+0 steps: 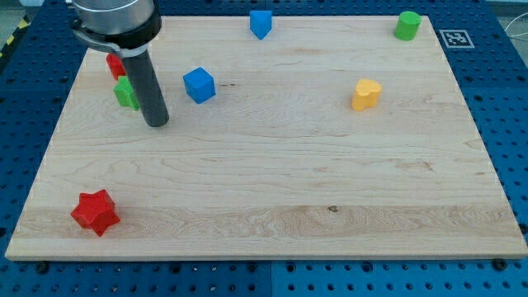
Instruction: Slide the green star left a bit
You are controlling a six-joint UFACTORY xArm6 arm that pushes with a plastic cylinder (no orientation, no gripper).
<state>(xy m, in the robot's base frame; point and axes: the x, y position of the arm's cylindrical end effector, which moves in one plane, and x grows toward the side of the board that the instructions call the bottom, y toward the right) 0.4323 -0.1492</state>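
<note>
The green star (125,93) lies near the board's upper left, partly hidden behind my dark rod. My tip (157,122) rests on the board just right of and slightly below the green star, very close to it. A red block (115,64) sits just above the star, mostly hidden by the arm.
A blue cube (199,85) lies right of my tip. A blue block (261,24) sits at the top middle, a green cylinder (407,25) at the top right, a yellow block (366,95) at the right, and a red star (96,212) at the bottom left. The wooden board (272,181) ends close beyond the star's left.
</note>
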